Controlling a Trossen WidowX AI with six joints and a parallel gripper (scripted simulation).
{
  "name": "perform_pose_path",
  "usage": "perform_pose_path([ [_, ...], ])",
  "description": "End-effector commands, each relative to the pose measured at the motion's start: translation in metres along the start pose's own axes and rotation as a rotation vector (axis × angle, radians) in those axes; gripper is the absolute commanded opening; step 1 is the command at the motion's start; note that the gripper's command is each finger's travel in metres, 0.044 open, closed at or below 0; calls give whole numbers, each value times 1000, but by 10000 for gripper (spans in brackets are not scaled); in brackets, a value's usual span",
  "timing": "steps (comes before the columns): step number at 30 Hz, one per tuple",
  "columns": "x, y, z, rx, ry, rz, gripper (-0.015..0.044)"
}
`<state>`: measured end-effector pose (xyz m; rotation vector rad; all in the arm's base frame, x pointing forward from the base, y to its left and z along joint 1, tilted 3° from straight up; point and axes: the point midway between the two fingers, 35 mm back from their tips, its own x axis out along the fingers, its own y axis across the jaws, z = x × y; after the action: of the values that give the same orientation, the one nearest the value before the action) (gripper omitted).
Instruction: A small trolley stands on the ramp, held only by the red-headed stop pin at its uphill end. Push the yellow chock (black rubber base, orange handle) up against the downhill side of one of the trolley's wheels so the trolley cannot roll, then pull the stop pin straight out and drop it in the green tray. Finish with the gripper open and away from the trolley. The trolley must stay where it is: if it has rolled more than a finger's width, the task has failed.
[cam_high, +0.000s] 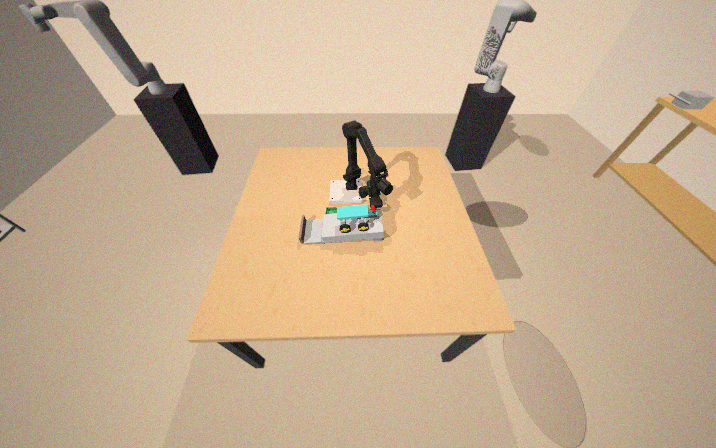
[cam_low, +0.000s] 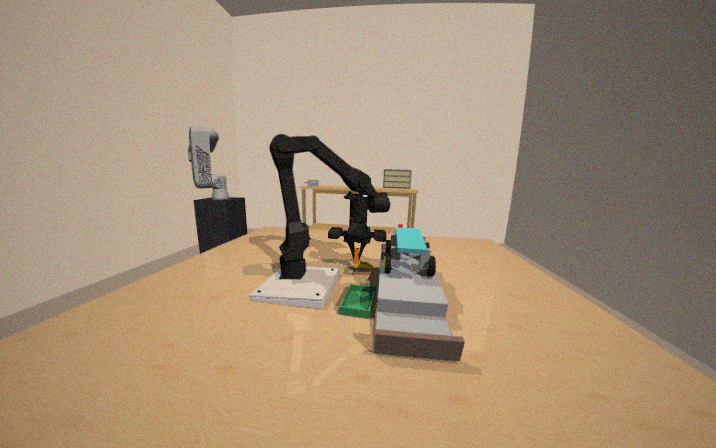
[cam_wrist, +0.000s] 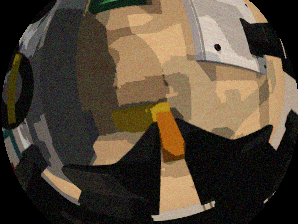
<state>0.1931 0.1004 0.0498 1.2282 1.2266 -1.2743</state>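
My gripper (cam_low: 356, 259) (cam_wrist: 165, 124) is shut on the upright orange handle (cam_low: 356, 254) (cam_wrist: 171, 137) of the yellow chock (cam_wrist: 131, 118). The chock is beside the ramp (cam_high: 312, 232) (cam_low: 411, 296) (cam_wrist: 59, 75), on the robot's side, at or just above the table; which one I cannot tell. Its rubber base is hard to make out. The cyan-topped trolley (cam_high: 352, 212) (cam_low: 410, 240) stands on the upper part of the ramp. The red-headed stop pin (cam_high: 373, 209) (cam_low: 400, 225) is at its uphill end. The green tray (cam_high: 331, 210) (cam_low: 354, 315) (cam_wrist: 120, 5) lies beside the ramp; I see no pin in it.
The white base plate (cam_high: 337, 198) (cam_low: 287, 302) (cam_wrist: 215, 30) of the arm lies beyond the tray from the ramp. A dark end board (cam_high: 302, 230) (cam_low: 417, 347) closes the ramp's low end. Two grey arms on black pedestals (cam_high: 176, 132) (cam_high: 477, 126) stand behind the table.
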Motion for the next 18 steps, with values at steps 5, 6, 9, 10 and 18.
perform_pose_path([
  [5, -27, 0, 0, -1, 10, 9, 0],
  [6, -30, 0, 1, -1, 10, 9, 0],
  [9, -39, -1, 1, -1, 10, 9, 0],
  [10, -42, -1, 1, -1, 10, 9, 0],
  [18, -65, -1, 2, -1, 10, 9, 0],
])
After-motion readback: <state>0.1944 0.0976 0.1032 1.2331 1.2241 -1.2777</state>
